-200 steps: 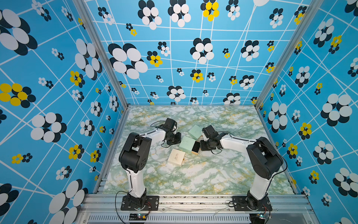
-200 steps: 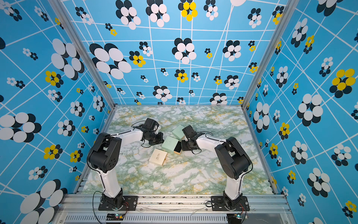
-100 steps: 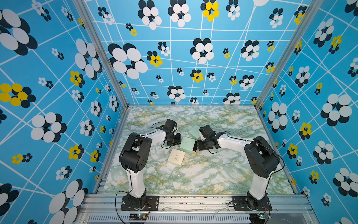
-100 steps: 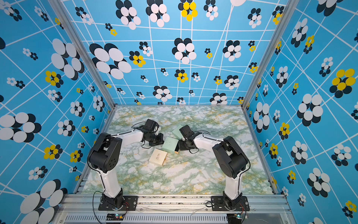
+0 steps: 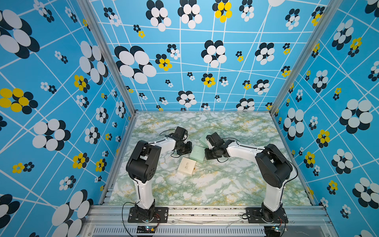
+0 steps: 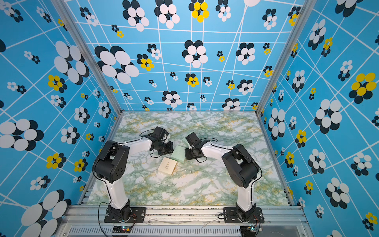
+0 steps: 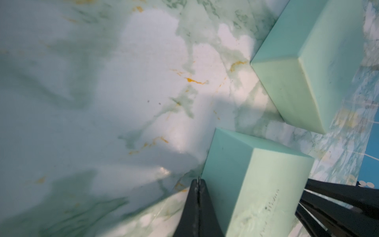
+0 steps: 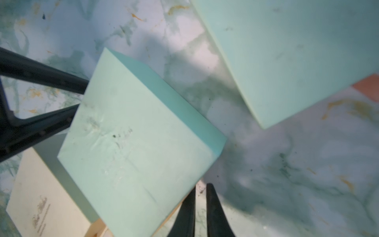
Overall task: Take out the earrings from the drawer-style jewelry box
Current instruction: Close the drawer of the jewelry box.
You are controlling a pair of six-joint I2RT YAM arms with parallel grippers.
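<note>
A mint drawer-style jewelry box [image 5: 196, 153] [image 6: 178, 153] lies mid-table between my two grippers. My left gripper [image 7: 198, 181] is shut and empty, its tip against the box's side wall [image 7: 223, 164]. My right gripper [image 8: 202, 189] sits at the opposite corner of the box [image 8: 133, 147], jaws a narrow slit apart. A tiny dark-specked bit sits at its tips; I cannot tell if it is pinched. A thin tan edge [image 8: 96, 226] shows under the box. Tiny pale specks, perhaps earrings [image 5: 209, 170], lie on the table in front of the box.
A second mint box [image 5: 205, 136] [image 7: 317, 61] lies just behind the first. A cream box [image 5: 186, 166] [image 8: 41, 201] lies in front of it on the left. The marbled table [image 5: 225, 184] is walled in by blue flowered panels on three sides.
My right gripper has slid left along the table and closed in on the mint box's corner. The left arm has stayed where it was.
</note>
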